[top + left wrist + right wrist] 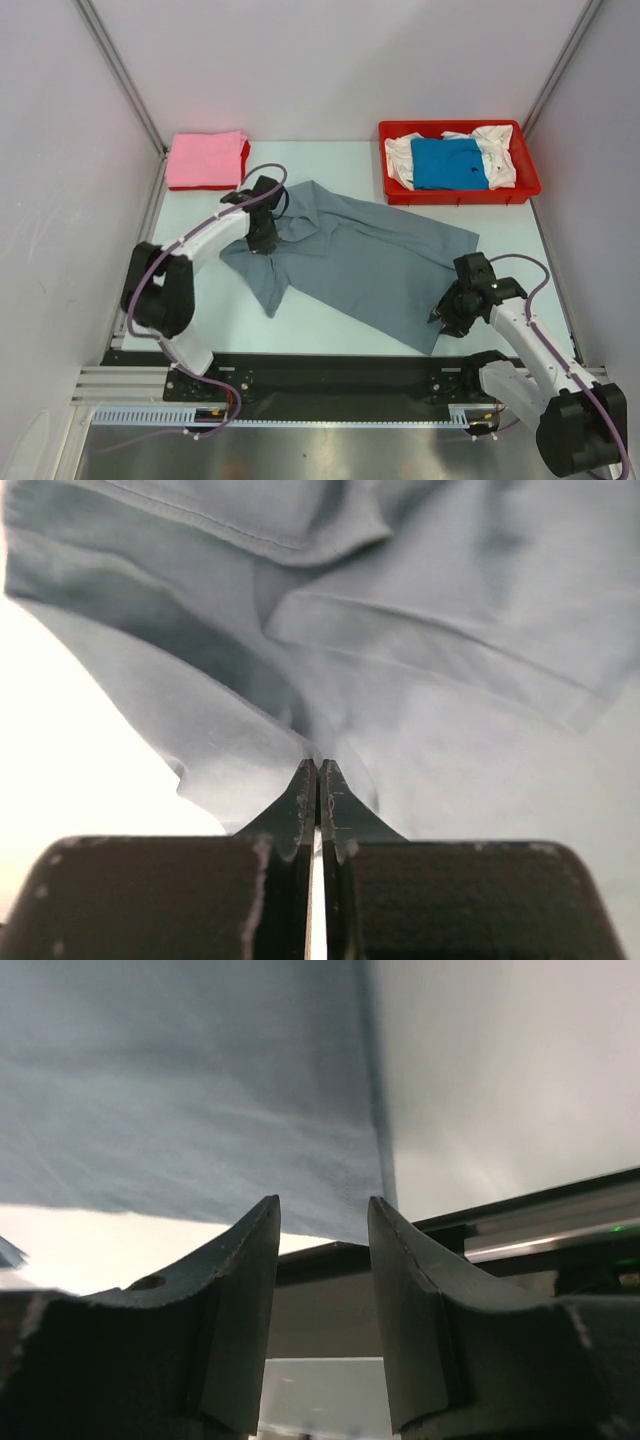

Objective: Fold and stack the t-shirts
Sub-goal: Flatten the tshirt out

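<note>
The slate grey t-shirt (360, 255) is being clamped at its far-left end by the left claw (318, 765). Its near-right hem corner is being faced, just ahead, by the parted right claw (322, 1205).

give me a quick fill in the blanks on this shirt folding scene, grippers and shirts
1. The left gripper is ____ on the grey shirt.
2. The right gripper, at that shirt's near right corner, has its jaws ____.
3. In the tray, the blue shirt lies on top of a ____ one.
4. At the back left, the folded pink shirt sits on a ____ one.

Missing words: shut; open; white; red.
</note>
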Controlling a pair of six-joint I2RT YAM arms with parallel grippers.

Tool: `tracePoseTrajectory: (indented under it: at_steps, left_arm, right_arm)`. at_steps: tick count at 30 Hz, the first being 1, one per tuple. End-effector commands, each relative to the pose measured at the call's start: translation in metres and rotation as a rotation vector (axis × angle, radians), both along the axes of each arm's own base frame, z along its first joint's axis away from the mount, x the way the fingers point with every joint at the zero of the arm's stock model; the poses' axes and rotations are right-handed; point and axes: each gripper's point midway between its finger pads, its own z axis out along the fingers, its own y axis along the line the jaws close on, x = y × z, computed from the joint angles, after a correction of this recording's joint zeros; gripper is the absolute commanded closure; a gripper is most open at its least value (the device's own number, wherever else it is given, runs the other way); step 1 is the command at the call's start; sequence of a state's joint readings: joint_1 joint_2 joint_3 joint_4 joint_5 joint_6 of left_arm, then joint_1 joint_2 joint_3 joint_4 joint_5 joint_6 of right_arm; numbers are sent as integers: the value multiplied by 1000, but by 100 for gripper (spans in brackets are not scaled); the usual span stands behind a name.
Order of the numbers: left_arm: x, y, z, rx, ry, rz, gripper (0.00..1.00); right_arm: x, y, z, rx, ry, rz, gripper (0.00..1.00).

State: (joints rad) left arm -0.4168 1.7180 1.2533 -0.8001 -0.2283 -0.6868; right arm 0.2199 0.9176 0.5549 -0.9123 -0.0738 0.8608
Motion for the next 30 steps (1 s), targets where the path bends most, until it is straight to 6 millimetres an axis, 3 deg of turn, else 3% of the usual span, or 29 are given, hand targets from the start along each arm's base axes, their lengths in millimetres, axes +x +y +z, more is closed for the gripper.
tracePoseTrajectory:
  at_steps: [1,3,7,13,21,30]
  left_arm:
    - [-9,-11,40,-83,-123,-98,100]
    - [-13,-15,63,-134,-210,-134,100]
    - [-34,-17,76,-206,-260,-171,100]
    - [-53,-15,84,-253,-292,-197,100]
    - [-53,-15,88,-253,-303,-210,100]
    - [-54,-16,100,-258,-318,-227,100]
  right_arm:
    - [-3,-13,-7,-16,21,-195,55]
    - [-6,-13,-16,-3,28,-242,57]
    - [-25,-13,-26,4,116,-314,58]
    - [-30,-4,-15,-12,97,-253,50]
    - [-52,16,-23,3,144,-239,49]
    - [-57,10,-36,-10,150,-310,53]
